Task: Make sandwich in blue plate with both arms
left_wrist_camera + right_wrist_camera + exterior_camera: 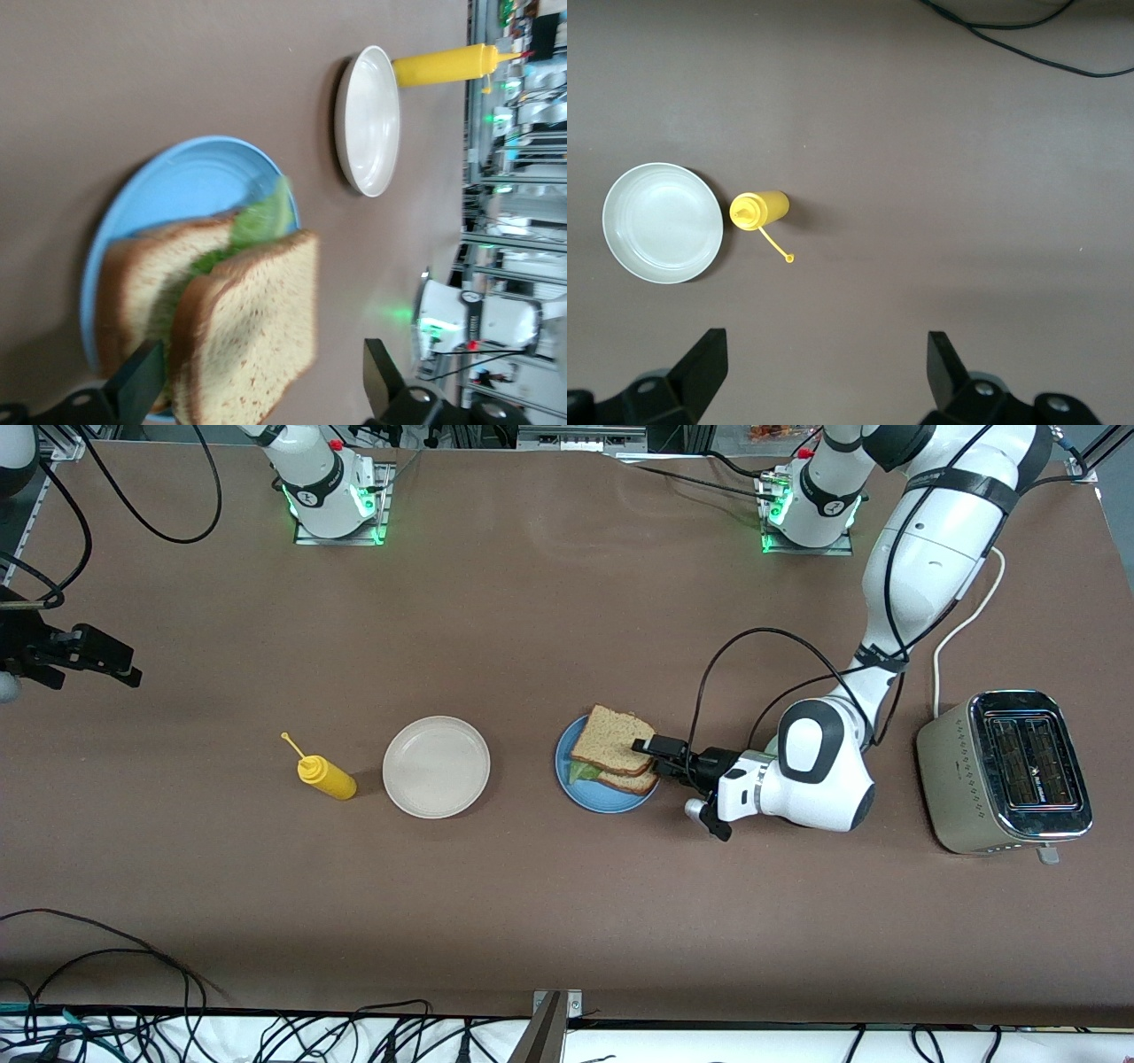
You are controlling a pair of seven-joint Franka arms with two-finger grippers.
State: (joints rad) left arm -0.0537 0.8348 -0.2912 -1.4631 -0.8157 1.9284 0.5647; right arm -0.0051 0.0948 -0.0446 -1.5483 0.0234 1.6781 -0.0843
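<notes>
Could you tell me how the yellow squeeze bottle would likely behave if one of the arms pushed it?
The yellow squeeze bottle stands upright, tall on a narrow base, so it would probably tip. Being round, it would then likely roll. Its plastic body probably gives under a squeeze.
</notes>
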